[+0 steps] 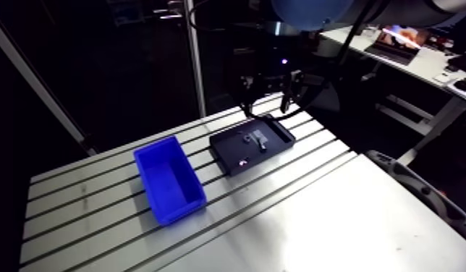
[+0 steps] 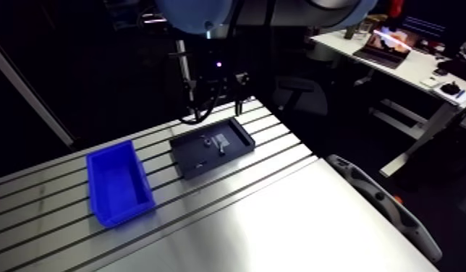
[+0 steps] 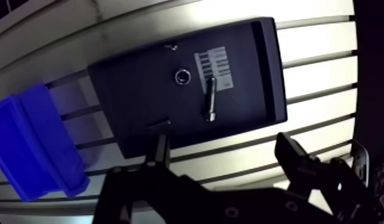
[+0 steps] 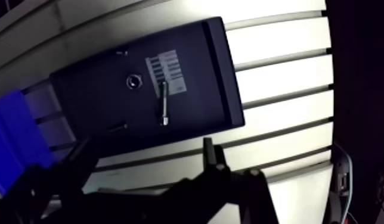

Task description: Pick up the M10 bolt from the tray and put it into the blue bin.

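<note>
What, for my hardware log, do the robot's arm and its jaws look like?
The arm has a rounded light-blue joint cap on a grey tube link, and its wrist is black with a small glowing light. The jaws are two black, blocky fingers on a black body with small round screw holes.

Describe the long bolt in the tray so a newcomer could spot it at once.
Start at the black tray on the slotted aluminium table, beside the blue bin. On the tray's floor lies the bolt, one end at the white label. It is the only long, shiny silver shaft; its neighbour is a small round ring.
</note>
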Controlling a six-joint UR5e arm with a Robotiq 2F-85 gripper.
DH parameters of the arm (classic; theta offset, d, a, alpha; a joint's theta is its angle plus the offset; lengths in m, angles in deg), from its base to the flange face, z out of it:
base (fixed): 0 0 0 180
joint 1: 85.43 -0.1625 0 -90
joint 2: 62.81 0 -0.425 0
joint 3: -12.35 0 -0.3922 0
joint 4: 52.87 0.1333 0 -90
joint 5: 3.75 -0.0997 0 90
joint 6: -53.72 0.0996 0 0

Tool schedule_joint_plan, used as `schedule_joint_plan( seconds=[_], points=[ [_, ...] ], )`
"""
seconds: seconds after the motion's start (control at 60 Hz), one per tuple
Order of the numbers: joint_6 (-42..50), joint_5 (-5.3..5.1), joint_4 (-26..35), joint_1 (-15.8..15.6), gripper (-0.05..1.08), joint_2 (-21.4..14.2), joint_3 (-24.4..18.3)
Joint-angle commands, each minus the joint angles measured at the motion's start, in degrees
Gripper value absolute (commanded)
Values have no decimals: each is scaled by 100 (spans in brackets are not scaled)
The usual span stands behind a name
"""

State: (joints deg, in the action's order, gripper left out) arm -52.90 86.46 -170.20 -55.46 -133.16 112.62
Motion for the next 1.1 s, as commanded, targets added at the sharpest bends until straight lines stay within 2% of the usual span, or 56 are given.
schedule_joint_plan(
  seconds=[0.017,0.15,0.217,0.267,0.3,0.483,0.667,0.717,1.1],
  points=[
    [67,1,-14,2,17,180,15],
    [58,-15,-237,10,26,285,38],
    [58,8,-348,10,27,330,58],
    [58,17,-363,10,28,356,59],
    [58,10,-374,10,33,393,59],
    [66,10,-400,10,41,480,59],
    [153,18,-409,10,42,542,67],
    [194,26,-409,19,47,585,75],
    [226,61,-493,37,49,605,129]
  ],
)
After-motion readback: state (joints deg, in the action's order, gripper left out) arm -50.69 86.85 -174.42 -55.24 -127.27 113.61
